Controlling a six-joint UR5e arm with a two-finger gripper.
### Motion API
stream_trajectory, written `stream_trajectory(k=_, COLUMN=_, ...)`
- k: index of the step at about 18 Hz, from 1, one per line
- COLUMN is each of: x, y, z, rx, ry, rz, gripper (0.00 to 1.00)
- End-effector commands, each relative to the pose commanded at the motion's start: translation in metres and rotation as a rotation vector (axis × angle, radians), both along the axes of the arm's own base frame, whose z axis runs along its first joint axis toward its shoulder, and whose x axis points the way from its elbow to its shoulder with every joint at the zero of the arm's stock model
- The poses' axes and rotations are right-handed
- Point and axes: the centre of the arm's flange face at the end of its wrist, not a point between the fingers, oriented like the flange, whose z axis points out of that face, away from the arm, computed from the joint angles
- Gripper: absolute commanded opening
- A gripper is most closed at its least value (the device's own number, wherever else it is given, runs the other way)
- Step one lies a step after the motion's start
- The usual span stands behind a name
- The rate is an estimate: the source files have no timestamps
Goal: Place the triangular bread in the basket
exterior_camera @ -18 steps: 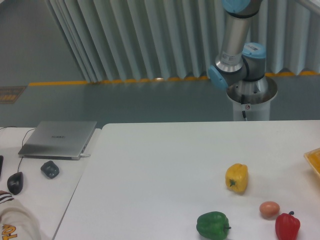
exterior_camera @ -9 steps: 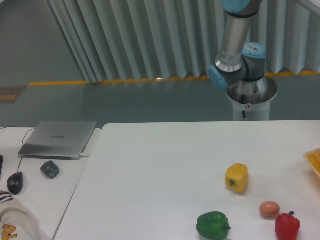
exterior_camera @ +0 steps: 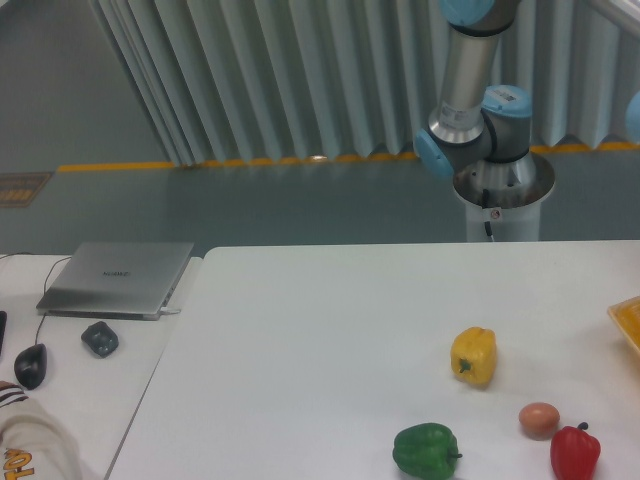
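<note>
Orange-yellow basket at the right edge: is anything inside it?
Only a corner of the orange-yellow basket with the pale rim shows at the frame's right edge. That visible part holds no triangular bread; the rest of its interior lies outside the picture, so its contents cannot be judged.

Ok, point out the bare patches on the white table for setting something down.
Widest bare stretch: the table's left and centre, from its left edge to the yellow pepper. Also the far strip behind it. Crowded: front right, around the green pepper, egg, red pepper; basket at right edge.
</note>
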Motion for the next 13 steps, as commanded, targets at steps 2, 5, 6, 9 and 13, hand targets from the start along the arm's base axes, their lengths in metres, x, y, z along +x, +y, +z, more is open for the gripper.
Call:
stream_trajectory(k=2, x=0.003, y=0.002, z=0.000, rx=-0.001, ry=-0.001, rz=-0.006, gripper=1.00)
stream_trajectory(k=5, x=0.009, y=0.007, z=0.001, rx=-0.004, ry=0.002, rz=-0.016, gripper=1.00)
stream_trajectory(k=6, x=0.013, y=0.013, z=0.002, rx=-0.004, ry=0.003, rz=-0.028, gripper=1.00)
stream_trajectory(k=9, x=0.022, y=0.022, z=0.002, rx=-0.007, ry=0.002, rz=-0.049, gripper=1.00)
stream_trajectory(k=13, x=0.039, y=0.033, z=0.003, rx=-0.024, ry=0.000, rz=-0.074, gripper=1.00)
